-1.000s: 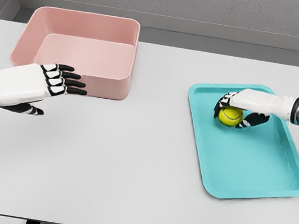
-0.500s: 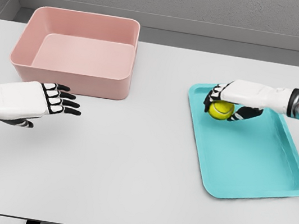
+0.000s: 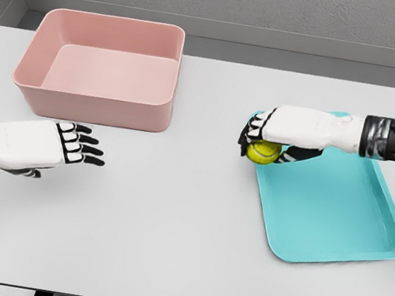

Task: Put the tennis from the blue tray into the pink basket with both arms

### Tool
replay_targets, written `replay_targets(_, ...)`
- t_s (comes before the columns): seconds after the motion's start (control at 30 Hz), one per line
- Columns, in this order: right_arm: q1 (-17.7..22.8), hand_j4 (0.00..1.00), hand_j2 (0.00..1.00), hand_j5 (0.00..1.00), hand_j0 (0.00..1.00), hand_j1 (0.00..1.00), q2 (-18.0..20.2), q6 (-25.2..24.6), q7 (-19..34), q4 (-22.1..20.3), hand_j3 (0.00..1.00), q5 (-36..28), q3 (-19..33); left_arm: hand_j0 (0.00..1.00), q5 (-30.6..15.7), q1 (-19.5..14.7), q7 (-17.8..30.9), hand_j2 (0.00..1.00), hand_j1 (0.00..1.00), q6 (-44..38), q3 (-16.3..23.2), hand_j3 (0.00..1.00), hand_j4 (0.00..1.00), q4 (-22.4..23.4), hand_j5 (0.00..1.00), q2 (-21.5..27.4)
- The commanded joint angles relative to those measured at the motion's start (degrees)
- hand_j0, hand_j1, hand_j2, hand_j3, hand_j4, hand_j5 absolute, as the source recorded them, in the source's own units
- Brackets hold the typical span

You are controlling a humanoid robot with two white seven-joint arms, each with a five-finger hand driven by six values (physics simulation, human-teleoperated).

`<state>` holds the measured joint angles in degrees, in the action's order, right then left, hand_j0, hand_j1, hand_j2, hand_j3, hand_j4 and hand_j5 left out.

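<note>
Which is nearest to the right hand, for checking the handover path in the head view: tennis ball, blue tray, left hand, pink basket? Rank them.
From the right hand:
1. Tennis ball, in its grasp.
2. Blue tray, just beneath and to the right.
3. Pink basket, far left, and left hand, lower left: too close to call.

Plain white counter (image 3: 170, 226) with 2 things sitting on it: pink basket (image 3: 95, 105) back-left, blue tray (image 3: 336, 222) on the right.

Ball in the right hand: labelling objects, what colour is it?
Yellow-green, with a pale seam; the ball shows in the head view.
</note>
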<state>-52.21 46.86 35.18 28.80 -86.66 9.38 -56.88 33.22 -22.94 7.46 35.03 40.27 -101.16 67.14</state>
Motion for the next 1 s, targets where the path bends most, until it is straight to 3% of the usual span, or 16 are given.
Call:
replay_targets(0.0,0.0,0.58,0.58,0.58,0.58,0.58,-0.3,-0.2,-0.1,-1.7,0.58,-0.5,0.0,1.00,2.2,0.0,0.2,1.00,1.00,0.0,0.1,1.00,1.00,0.0,1.00,0.1)
replay_targets(0.17,0.0,0.58,0.58,0.58,0.58,0.58,-2.8,-0.2,0.0,-1.7,0.58,-0.5,-0.5,1.00,2.4,-2.7,-0.2,1.00,1.00,0.0,0.0,1.00,1.00,0.0,1.00,-0.4)
replay_targets(0.47,0.0,0.57,0.57,0.57,0.57,0.57,-9.8,-0.2,2.1,-1.0,0.57,-0.6,-1.8,1.00,1.6,-3.0,-0.5,1.00,1.00,0.0,-0.4,1.00,1.00,0.0,1.00,-1.5)
replay_targets(0.67,0.0,0.57,0.57,0.57,0.57,0.57,-15.0,-0.2,2.8,3.3,0.57,-0.4,-3.1,1.00,-7.4,-12.6,-0.5,1.00,1.00,0.0,-0.6,1.00,1.00,0.3,1.00,-1.5)
replay_targets(0.73,0.0,0.57,0.57,0.57,0.57,0.57,-16.4,-0.2,2.8,4.0,0.57,-0.4,-3.8,1.00,-11.2,-15.2,-0.6,1.00,1.00,0.0,-0.7,1.00,1.00,3.2,1.00,-2.0)
replay_targets(0.8,0.0,0.57,0.57,0.57,0.57,0.57,-18.0,-0.2,2.8,5.3,0.57,-0.4,-4.6,1.00,-12.2,-17.7,-0.6,1.00,1.00,0.0,-0.6,1.00,1.00,8.1,1.00,-6.6)
replay_targets(0.97,0.0,0.57,0.57,0.57,0.57,0.57,-20.3,-1.0,2.7,5.4,0.57,-0.3,-6.6,1.00,-14.2,-17.6,-0.5,1.00,1.00,0.0,-0.6,1.00,1.00,7.2,1.00,-6.5)
